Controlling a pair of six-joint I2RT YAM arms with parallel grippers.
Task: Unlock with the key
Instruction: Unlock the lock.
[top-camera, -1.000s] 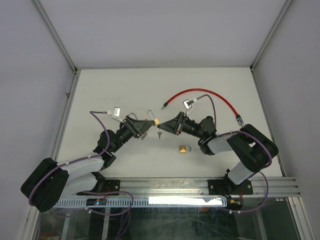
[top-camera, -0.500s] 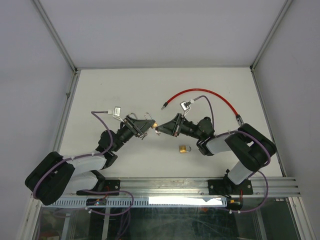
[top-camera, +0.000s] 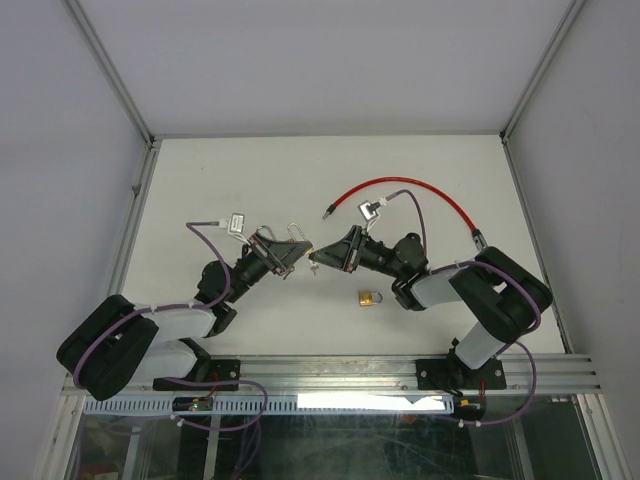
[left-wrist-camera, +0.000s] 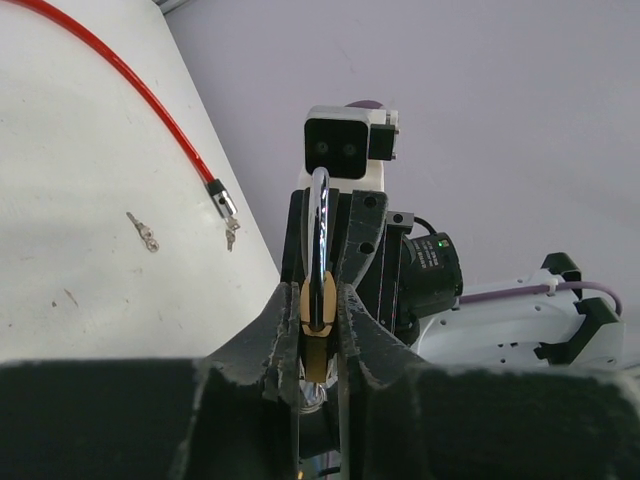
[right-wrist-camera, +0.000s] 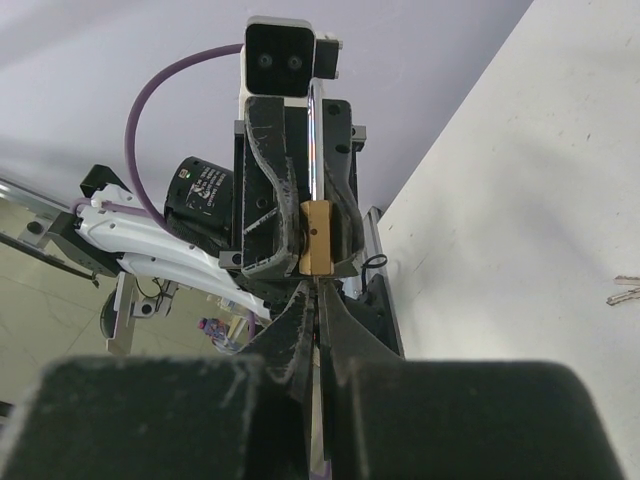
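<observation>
Both closer than before; left pincer (top-camera: 293, 249) clamping padlock (left-wrist-camera: 318, 325); right pincer (top-camera: 324, 255) clamping key (right-wrist-camera: 319, 291)

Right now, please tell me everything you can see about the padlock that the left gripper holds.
The padlock is small, with a brass-coloured block body and a shiny, chrome-looking U-shaped shackle that appears closed. It is off the table, its body clamped between the fingers of the left gripper, with the shackle standing up in both wrist views. The right gripper, shut, faces it, and a thin metal blade, probably the key, meets the body's lower end.
</observation>
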